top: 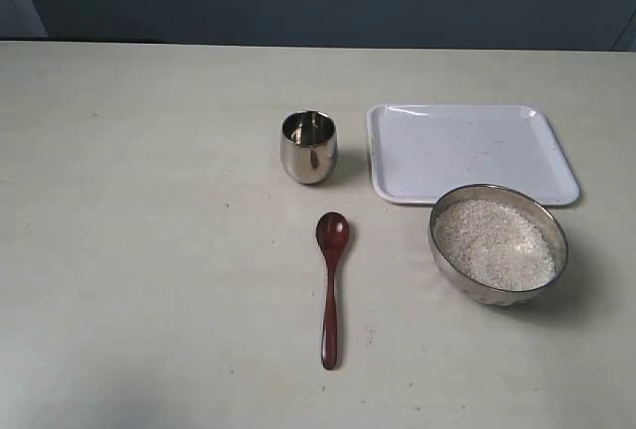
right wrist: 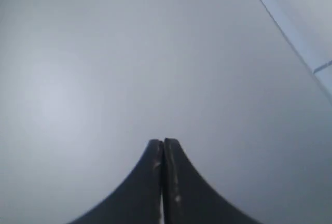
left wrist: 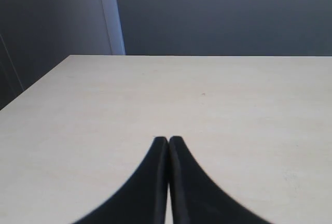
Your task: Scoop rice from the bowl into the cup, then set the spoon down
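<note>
The dark reddish-brown wooden spoon (top: pixel 332 285) lies flat on the table in the exterior view, head toward the small steel cup (top: pixel 309 146) behind it. To the right sits the wide steel bowl (top: pixel 443 250) filled with white rice (top: pixel 494 241). Neither arm shows in the exterior view. My left gripper (left wrist: pixel 168 140) is shut with nothing in it, over bare tabletop. My right gripper (right wrist: pixel 163 142) is also shut and empty, facing a plain grey wall. None of the task's objects appear in either wrist view.
A white square tray (top: pixel 467 151) lies behind the bowl, to the right of the cup. The beige table (top: pixel 139 230) stretches wide to the left. A dark wall stands behind the table's far edge.
</note>
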You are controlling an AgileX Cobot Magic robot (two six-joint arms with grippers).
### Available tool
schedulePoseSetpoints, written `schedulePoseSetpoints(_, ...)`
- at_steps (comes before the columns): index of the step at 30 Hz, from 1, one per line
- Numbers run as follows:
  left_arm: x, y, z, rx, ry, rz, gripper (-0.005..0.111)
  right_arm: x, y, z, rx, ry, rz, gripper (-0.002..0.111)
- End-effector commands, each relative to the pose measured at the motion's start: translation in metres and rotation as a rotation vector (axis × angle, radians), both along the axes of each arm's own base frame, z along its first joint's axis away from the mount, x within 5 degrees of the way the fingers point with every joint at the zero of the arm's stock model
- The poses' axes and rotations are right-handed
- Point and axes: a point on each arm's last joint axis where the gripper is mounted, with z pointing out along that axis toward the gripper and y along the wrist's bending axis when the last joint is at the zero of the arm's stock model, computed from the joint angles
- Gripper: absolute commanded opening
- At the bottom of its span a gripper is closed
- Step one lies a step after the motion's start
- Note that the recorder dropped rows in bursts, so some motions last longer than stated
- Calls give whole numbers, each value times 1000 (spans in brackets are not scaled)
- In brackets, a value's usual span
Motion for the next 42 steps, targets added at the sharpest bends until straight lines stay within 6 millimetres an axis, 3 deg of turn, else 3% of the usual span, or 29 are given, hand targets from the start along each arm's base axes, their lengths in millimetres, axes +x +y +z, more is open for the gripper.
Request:
schedulePoseSetpoints(1, 0, 0, 1, 1, -4, -2, 1, 6, -1, -12, 214, 141, 95, -1)
schedulePoseSetpoints(11, 0, 0, 1, 1, -4, -2, 1, 6, -3, -14, 289, 157, 106, -1)
schedulePoseSetpoints(14, 0, 0, 1, 1, -4, -2, 1, 7, 2, -14, 148, 171, 99, -1)
schedulePoseSetpoints(17, 0, 0, 1, 1, -4, -2, 1, 11, 6, 3, -66, 305, 41, -1)
schedulePoseSetpoints(18, 0, 0, 1, 1, -4, -2, 1, 17, 3, 28, -242, 388, -42, -1)
schedulePoseSetpoints(20, 0, 0, 1, 1, -4, -2, 1, 32, 3, 57, -388, 425, -79, -1)
schedulePoseSetpoints(21, 0, 0, 1, 1, -4, -2, 1, 52, 8, 93, -522, 428, -93, -1)
schedulePoseSetpoints(22, 0, 0, 1, 1, -4, -2, 1, 67, 12, 109, -578, 452, -92, -1)
schedulePoseSetpoints(23, 0, 0, 1, 1, -4, -2, 1, 96, 22, 131, -666, 559, -88, -1)
schedulePoseSetpoints(24, 0, 0, 1, 1, -4, -2, 1, 113, 31, 138, -733, 642, -67, -1)
schedulePoseSetpoints(25, 0, 0, 1, 1, -4, -2, 1, 147, 61, 141, -909, 821, 37, -1)
schedulePoseSetpoints(26, 0, 0, 1, 1, -4, -2, 1, 161, 80, 139, -984, 919, 126, -1)
schedulePoseSetpoints(28, 0, 0, 1, 1, -4, -2, 1, 201, 144, 122, -1118, 1156, 448, -1)
schedulePoseSetpoints(30, 0, 0, 1, 1, -4, -2, 1, 218, 186, 89, -1180, 1314, 647, -1)
schedulePoseSetpoints(33, 0, 0, 1, 1, -4, -2, 1, 216, 225, 34, -1288, 1530, 798, -1)
schedulePoseSetpoints(36, 0, 0, 1, 1, -4, -2, 1, 197, 252, 6, -1257, 1615, 942, -1)
schedulePoseSetpoints(42, 0, 0, 1, 1, -4, -2, 1, 172, 264, -21, -1179, 1679, 1052, -1)
